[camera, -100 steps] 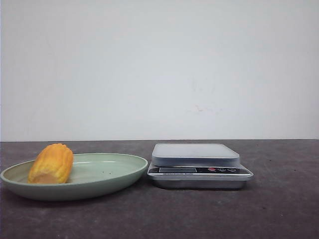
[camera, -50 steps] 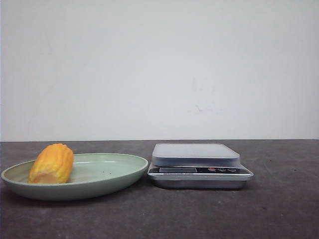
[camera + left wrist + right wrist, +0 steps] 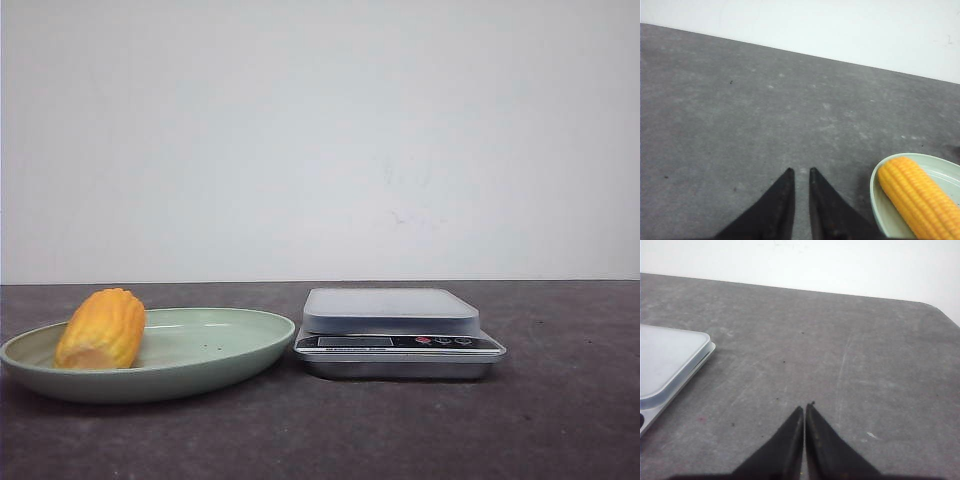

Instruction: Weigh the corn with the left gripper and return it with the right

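Observation:
The corn (image 3: 102,328), a stubby yellow-orange cob, lies on the left part of the pale green plate (image 3: 215,368). To the right of the plate stands the silver scale (image 3: 395,320), its platform bare. Neither gripper shows in the front view. In the left wrist view my left gripper (image 3: 800,171) hovers over bare table with a narrow gap between its black fingers. The corn (image 3: 917,197) and the plate's rim (image 3: 874,192) lie just off to one side of it. My right gripper (image 3: 804,406) is shut and empty over bare table, with a corner of the scale (image 3: 665,365) beside it.
The dark grey tabletop (image 3: 560,420) runs back to a white wall. Its rounded corner edge (image 3: 940,310) shows in the right wrist view. The scale's display and buttons (image 3: 440,341) face the front.
The plate, corn and scale sit a few pixels further left in the front view than before; nothing else differs.

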Robot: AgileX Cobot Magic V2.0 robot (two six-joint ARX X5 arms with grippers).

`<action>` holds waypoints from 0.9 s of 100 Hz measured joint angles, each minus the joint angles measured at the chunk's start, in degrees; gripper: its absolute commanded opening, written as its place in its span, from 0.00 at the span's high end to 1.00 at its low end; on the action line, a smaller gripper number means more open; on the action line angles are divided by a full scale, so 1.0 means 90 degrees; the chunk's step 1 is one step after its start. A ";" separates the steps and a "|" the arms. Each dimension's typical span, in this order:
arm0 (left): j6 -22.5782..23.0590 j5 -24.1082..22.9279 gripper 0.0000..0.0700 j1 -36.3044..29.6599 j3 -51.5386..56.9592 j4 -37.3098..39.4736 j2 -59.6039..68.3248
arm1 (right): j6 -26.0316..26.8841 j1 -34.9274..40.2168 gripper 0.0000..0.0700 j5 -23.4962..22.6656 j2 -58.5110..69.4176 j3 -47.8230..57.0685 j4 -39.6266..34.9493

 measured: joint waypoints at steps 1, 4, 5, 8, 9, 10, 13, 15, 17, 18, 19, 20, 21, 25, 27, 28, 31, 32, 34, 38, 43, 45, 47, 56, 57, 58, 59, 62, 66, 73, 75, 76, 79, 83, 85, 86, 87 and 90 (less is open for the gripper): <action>-0.0010 0.0000 0.98 -0.0005 0.0000 0.0000 0.0000 | 0.0000 0.0000 0.99 0.0000 0.0000 0.0000 0.0000; -0.0056 0.0000 0.98 -0.0027 0.0000 0.0000 0.0000 | 0.0000 0.0000 0.99 0.0000 0.0000 0.0000 0.0000; -0.0073 0.0000 0.98 -0.0032 0.0000 0.0000 0.0000 | 0.0002 0.0000 0.99 0.0000 0.0000 0.0000 0.0000; -0.0100 0.0002 0.98 -0.0041 0.0000 0.0002 0.0000 | 0.0000 0.0000 0.99 0.0000 0.0000 0.0000 0.0000; -0.0102 0.0005 0.98 -0.0041 0.0000 0.0002 0.0000 | 0.0000 0.0000 0.99 0.0000 0.0000 0.0000 0.0000; -0.0114 0.0007 0.98 -0.0041 0.0000 0.0002 0.0000 | 0.0002 0.0000 1.00 0.0000 0.0000 0.0000 0.0000; -0.0119 0.0010 0.98 -0.0041 0.0000 0.0000 0.0000 | 0.0000 0.0000 0.99 0.0000 0.0000 0.0000 0.0000; -0.0126 0.0010 0.98 -0.0041 0.0000 0.0002 0.0000 | 0.0002 0.0000 0.99 0.0000 0.0000 0.0000 0.0000; -0.0131 0.0010 0.98 -0.0041 0.0000 0.0002 0.0000 | 0.0002 0.0000 0.99 0.0000 0.0000 0.0000 0.0000; -0.0136 0.0010 0.98 -0.0041 0.0000 0.0002 0.0000 | 0.0002 0.0000 1.00 0.0000 0.0000 0.0000 0.0000; -0.0136 0.0010 0.98 -0.0041 0.0000 0.0002 0.0000 | 0.0002 0.0000 0.99 0.0000 0.0000 0.0000 0.0000; -0.0136 0.0010 0.98 -0.0041 0.0000 0.0002 0.0000 | 0.0002 0.0000 0.99 0.0000 0.0000 0.0000 0.0000; -0.0138 0.0010 0.98 -0.0041 0.0000 0.0002 0.0000 | 0.0002 0.0000 0.99 -0.0002 0.0000 0.0000 0.0000; -0.0138 0.0010 0.98 -0.0041 0.0000 0.0002 0.0000 | 0.0000 0.0000 0.99 -0.0002 0.0000 0.0000 0.0000; -0.0138 0.0010 0.98 -0.0041 0.0000 0.0002 0.0000 | 0.0000 0.0000 0.99 0.0000 0.0000 0.0000 0.0000; -0.0138 0.0010 0.98 -0.0041 0.0000 0.0000 0.0000 | 0.0002 0.0000 0.99 0.0000 0.0000 0.0000 0.0000; -0.0141 0.0010 0.98 -0.0041 0.0000 0.0002 0.0000 | 0.0002 0.0000 0.99 0.0000 0.0000 0.0000 0.0000; -0.0138 0.0010 0.98 -0.0041 0.0000 0.0002 0.0000 | 0.0002 0.0000 0.99 0.0000 0.0000 0.0000 0.0000; -0.0141 0.0010 0.98 -0.0041 0.0000 0.0002 0.0000 | 0.0000 0.0000 0.99 0.0000 0.0000 0.0000 0.0000; -0.0141 0.0010 0.98 -0.0041 0.0000 0.0000 0.0000 | 0.0002 0.0000 0.99 0.0000 0.0000 0.0000 0.0000; -0.0141 0.0010 0.98 -0.0041 0.0000 0.0002 0.0000 | 0.0002 0.0000 0.99 0.0000 0.0000 0.0000 0.0000; -0.0141 0.0010 0.98 -0.0041 0.0000 0.0002 0.0000 | 0.0002 0.0000 0.99 0.0000 0.0002 0.0000 0.0000; -0.0141 0.0010 0.98 -0.0041 0.0000 0.0000 0.0000 | 0.0000 0.0000 0.99 0.0000 0.0000 0.0000 0.0000; -0.0141 0.0010 0.98 -0.0041 0.0000 0.0002 0.0000 | 0.0002 0.0000 0.99 0.0000 0.0000 0.0000 0.0000; -0.0141 0.0010 0.98 -0.0041 0.0000 0.0000 0.0000 | 0.0000 0.0000 0.99 0.0000 0.0000 0.0000 0.0000; -0.0141 0.0010 0.98 -0.0041 0.0000 0.0002 0.0000 | 0.0002 0.0000 0.99 0.0000 0.0000 0.0000 0.0000; -0.0141 0.0010 0.98 -0.0041 0.0000 0.0000 0.0000 | 0.0002 0.0000 0.99 0.0000 0.0000 0.0000 0.0000; -0.0141 0.0010 0.98 -0.0041 0.0000 0.0002 0.0000 | 0.0000 0.0000 0.99 0.0000 0.0000 0.0000 0.0000; -0.0141 0.0010 0.98 -0.0041 0.0000 0.0000 0.0000 | 0.0000 0.0000 0.99 0.0000 0.0000 0.0000 0.0000; -0.0141 0.0010 0.98 -0.0041 0.0000 0.0002 0.0000 | 0.0002 0.0000 0.99 0.0000 0.0000 0.0000 0.0000; -0.0143 0.0010 0.98 -0.0041 0.0000 0.0002 0.0000 | 0.0000 0.0000 0.99 0.0000 0.0000 0.0000 0.0000; -0.0143 0.0010 0.98 -0.0041 0.0000 0.0002 0.0000 | 0.0000 0.0000 0.99 0.0000 0.0000 0.0000 0.0000; -0.0141 0.0010 0.98 -0.0041 0.0000 0.0000 0.0000 | 0.0002 0.0000 0.99 0.0000 0.0000 0.0000 0.0000; -0.0143 0.0010 0.98 -0.0041 0.0000 0.0000 0.0000 | 0.0002 0.0000 0.99 0.0000 0.0000 0.0000 0.0000; -0.0143 0.0010 0.98 -0.0041 0.0000 0.0002 0.0000 | 0.0002 0.0000 0.99 0.0000 0.0000 0.0000 0.0000; -0.0141 0.0010 0.98 -0.0041 0.0000 0.0000 0.0000 | 0.0002 0.0000 0.99 0.0000 0.0000 0.0000 0.0000; -0.0143 0.0010 0.98 -0.0041 0.0000 0.0000 0.0000 | 0.0000 0.0000 0.99 0.0000 0.0000 0.0000 0.0000; -0.0141 0.0010 0.98 -0.0041 0.0000 0.0000 0.0000 | 0.0002 0.0000 0.99 0.0000 0.0000 0.0000 0.0000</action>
